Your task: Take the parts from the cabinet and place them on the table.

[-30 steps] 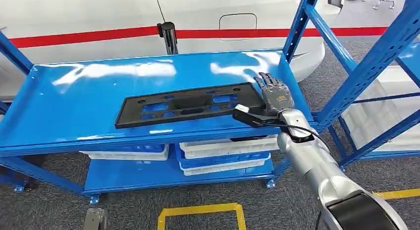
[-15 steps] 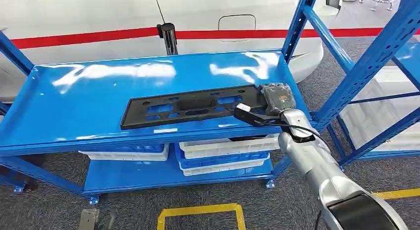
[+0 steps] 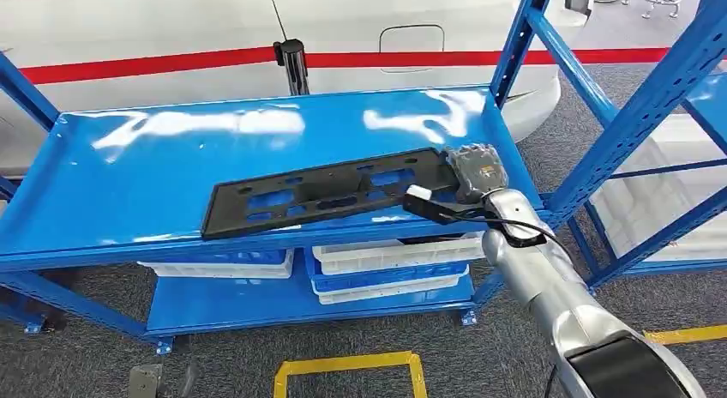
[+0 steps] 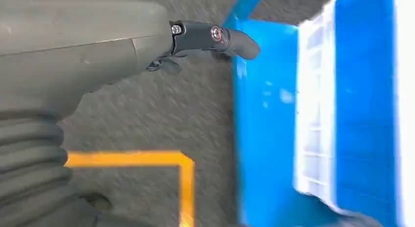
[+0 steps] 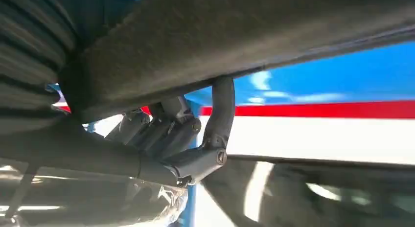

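While the right robot hand (image 3: pixel 477 170) grips the black part (image 3: pixel 326 190) at its 3 o'clock end — fingertips hidden underneath — the left robot hand (image 4: pixel 88 65) hangs blurry, grip unclear.

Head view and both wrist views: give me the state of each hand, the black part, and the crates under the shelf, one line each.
right hand: fingers closed on the black part's right end
left hand: holds nothing, hangs over the floor
black part: gripped, tilted, its left end at the shelf's front edge
top shelf: carries just the black part
white crates: stacked on the lower shelf, untouched
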You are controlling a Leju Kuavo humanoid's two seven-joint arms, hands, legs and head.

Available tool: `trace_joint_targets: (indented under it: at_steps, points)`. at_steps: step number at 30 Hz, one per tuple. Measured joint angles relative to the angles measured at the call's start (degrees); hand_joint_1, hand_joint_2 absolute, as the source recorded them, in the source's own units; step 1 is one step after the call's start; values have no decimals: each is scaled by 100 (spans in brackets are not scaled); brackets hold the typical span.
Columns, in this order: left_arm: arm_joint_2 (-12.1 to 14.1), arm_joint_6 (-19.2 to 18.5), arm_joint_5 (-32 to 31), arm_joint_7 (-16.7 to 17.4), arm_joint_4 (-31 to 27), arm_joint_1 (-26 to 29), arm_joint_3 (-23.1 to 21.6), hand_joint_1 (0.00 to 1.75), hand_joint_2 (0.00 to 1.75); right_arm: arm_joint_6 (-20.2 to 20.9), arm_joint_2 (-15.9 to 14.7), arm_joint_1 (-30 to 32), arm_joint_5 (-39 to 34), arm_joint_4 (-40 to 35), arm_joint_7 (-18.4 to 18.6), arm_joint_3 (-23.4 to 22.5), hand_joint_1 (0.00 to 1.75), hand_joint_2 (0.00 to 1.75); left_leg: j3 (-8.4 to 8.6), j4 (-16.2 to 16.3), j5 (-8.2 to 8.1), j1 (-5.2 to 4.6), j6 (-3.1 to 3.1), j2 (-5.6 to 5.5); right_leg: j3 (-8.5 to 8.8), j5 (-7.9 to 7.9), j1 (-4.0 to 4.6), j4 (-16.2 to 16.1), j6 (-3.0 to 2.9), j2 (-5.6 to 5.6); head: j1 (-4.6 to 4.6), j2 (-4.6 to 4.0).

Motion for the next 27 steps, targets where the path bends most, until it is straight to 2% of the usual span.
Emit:
trace_joint_targets:
  at_steps: [3, 4, 5, 6, 7, 10, 12, 13, 14, 15, 16, 17, 18, 20, 21, 22, 23, 24, 26, 27]
  points:
    - [5, -196, 81, 55, 2, 7, 89, 0, 175, 15, 20, 46, -250, -307, -504, 7, 175, 175, 1, 0, 0, 1, 0, 0, -2, 0, 0, 0, 0, 0, 2, 0]
    - [7, -281, 103, 68, 4, 19, 122, 0, 0, 74, 9, 65, -389, -503, -621, 11, 175, 175, 1, 0, 0, 1, 0, 0, -2, 0, 0, 0, 0, 0, 0, 0]
    - [13, -259, 92, 114, 4, 34, 149, 0, 0, 78, -42, 115, -643, -788, -772, 24, 175, 175, 2, 0, 2, 1, 1, -1, -3, 0, 0, 0, 0, -1, 0, 0]
    - [11, -149, 48, 202, 7, 46, 153, 0, 0, 72, -149, 208, -1044, -1232, -960, 24, 3, 175, -1, 2, 3, 1, 3, -12, -6, -1, 0, 0, 0, -9, 0, 0]
    - [11, -32, 46, 362, 7, 61, 166, 0, 0, 215, -322, 299, -1409, -1818, -985, 24, 0, 175, -4, 2, 4, 0, 6, -24, -7, -1, 0, -1, 1, -18, 2, 0]
    - [22, 165, 17, 876, 9, 119, 280, 0, 0, 772, -765, 531, -1845, -3516, -585, -61, 0, 175, -4, 0, 3, -3, 6, -32, -7, -4, 0, -3, 1, -30, 0, 0]
    - [33, 219, -44, 1161, 9, 123, 295, 0, 0, 800, -883, 710, -1801, -4138, -561, -151, 0, 175, -4, 0, -1, -3, 11, -21, -3, -4, 0, -3, 1, -24, 4, 0]
    - [39, 180, -88, 1231, 9, 116, 299, 0, 0, 782, -901, 806, -1755, -4337, -574, -168, 0, 175, -7, 19, -20, -18, 22, -10, 7, 6, -32, -26, 13, -20, 0, 0]
    - [59, 156, -155, 1279, 9, 111, 299, 0, 0, 733, -903, 910, -1714, -4464, -592, -170, 0, 175, 2, 44, -15, -23, 83, -16, 10, 41, -91, -49, 63, -13, -5, 0]
    - [61, 130, -219, 1299, 9, 101, 299, 0, 0, 686, -914, 1041, -1656, -4566, -603, -171, 0, 175, 14, 31, 5, -23, 119, -14, 36, 55, -86, -86, 80, -12, -22, 0]
    - [57, 125, -267, 1338, 9, 94, 295, 0, 0, 604, -931, 1154, -1650, -4679, -603, -181, 0, 175, 53, -74, 79, -16, 185, -16, 59, 83, -48, -137, 124, -9, -17, 0]
    - [46, 119, -291, 1353, 9, 91, 291, 0, 0, 539, -975, 1259, -1652, -4747, -605, -199, 0, 175, 114, -192, 164, 62, 189, 21, 9, 21, -42, -53, 101, -32, -13, 0]
    - [42, 117, -317, 1369, 9, 80, 291, 0, 0, 476, -1027, 1339, -1659, -4804, -605, -216, 0, 175, 117, -221, 193, 60, 221, 18, -88, -148, -40, 162, 64, -28, -6, 0]
    - [44, 117, -345, 1401, 9, 84, 291, 0, 0, 446, -1123, 1505, -1663, -4884, -605, -264, 0, 175, 88, -220, 206, 66, 232, 24, -442, -560, -59, 1029, 3, -29, 4, 0]
    - [48, 125, -367, 1410, 9, 84, 293, 0, 0, 439, -1159, 1615, -1663, -4924, -605, -284, 0, 175, 72, -216, 212, 68, 221, 30, -622, -725, -71, 1476, 10, -29, 0, 0]
    - [53, 128, -380, 1423, 9, 83, 293, 0, 0, 437, -1200, 1715, -1663, -4970, -605, -306, 0, 175, 62, -213, 225, 71, 201, 32, -709, -791, -94, 1732, 58, -30, 20, 0]
    - [50, 130, -404, 1430, 9, 82, 291, 0, 0, 437, -1233, 1795, -1663, -5009, -603, -332, 0, 175, 53, -208, 232, 81, 188, 38, -634, -740, -131, 1647, 124, -33, 11, 0]
    - [50, 128, -429, 1432, 9, 80, 289, 0, 0, 439, -1250, 1842, -1663, -5042, -603, -350, 0, 175, 48, -199, 236, 98, 166, 42, -421, -613, -165, 1317, 208, -36, 15, 0]
    - [48, 126, -444, 1432, 9, 67, 271, 0, 0, 437, -1294, 1897, -1663, -5121, -592, -404, 0, 175, 15, -103, 201, 153, 68, 44, 208, -269, -250, 241, 390, -68, 17, 0]
    - [79, 128, -448, 1432, 4, 59, 269, 0, 0, 433, -1296, 1914, -1663, -5141, -585, -433, 0, 175, -53, -14, 159, 116, -8, 44, 304, -353, -236, 51, 399, -44, 31, 0]
